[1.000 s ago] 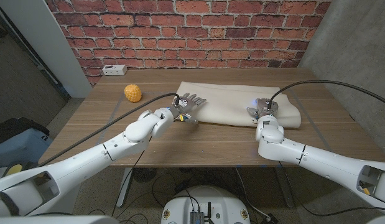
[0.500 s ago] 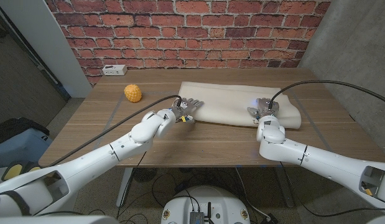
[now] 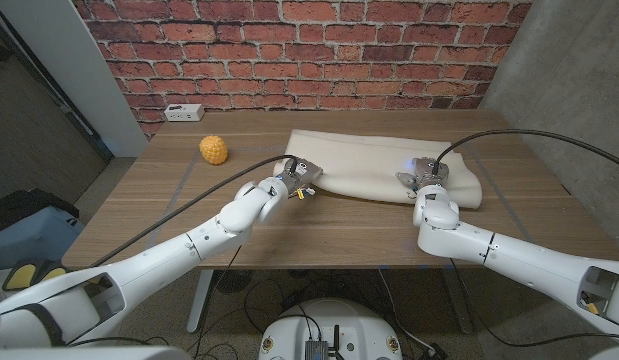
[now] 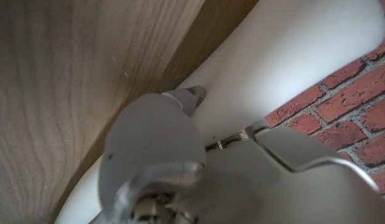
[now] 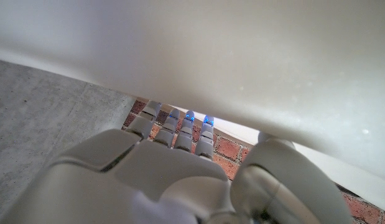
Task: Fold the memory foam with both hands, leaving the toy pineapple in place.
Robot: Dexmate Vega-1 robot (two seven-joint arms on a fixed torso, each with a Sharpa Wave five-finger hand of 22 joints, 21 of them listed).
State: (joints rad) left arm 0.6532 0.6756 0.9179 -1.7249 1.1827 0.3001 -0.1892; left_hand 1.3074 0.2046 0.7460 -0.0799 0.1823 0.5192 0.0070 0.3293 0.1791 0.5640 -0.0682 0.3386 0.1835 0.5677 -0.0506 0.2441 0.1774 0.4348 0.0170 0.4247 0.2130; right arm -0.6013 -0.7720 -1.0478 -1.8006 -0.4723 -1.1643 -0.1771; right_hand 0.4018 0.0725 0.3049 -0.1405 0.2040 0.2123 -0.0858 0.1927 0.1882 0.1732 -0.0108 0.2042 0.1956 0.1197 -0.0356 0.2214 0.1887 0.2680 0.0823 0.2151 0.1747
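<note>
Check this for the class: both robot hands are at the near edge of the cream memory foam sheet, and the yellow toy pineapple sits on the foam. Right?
Not quite. The yellow toy pineapple sits on the bare wooden table, apart from the cream memory foam sheet, as the head view shows. Both hands are at its near edge.

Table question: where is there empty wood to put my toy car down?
Bare wood runs along the near edge of the table, between the two arms. There is more on the left, between the toy pineapple and the near edge. It is crowded at the memory foam, where the left hand and right hand work.
</note>
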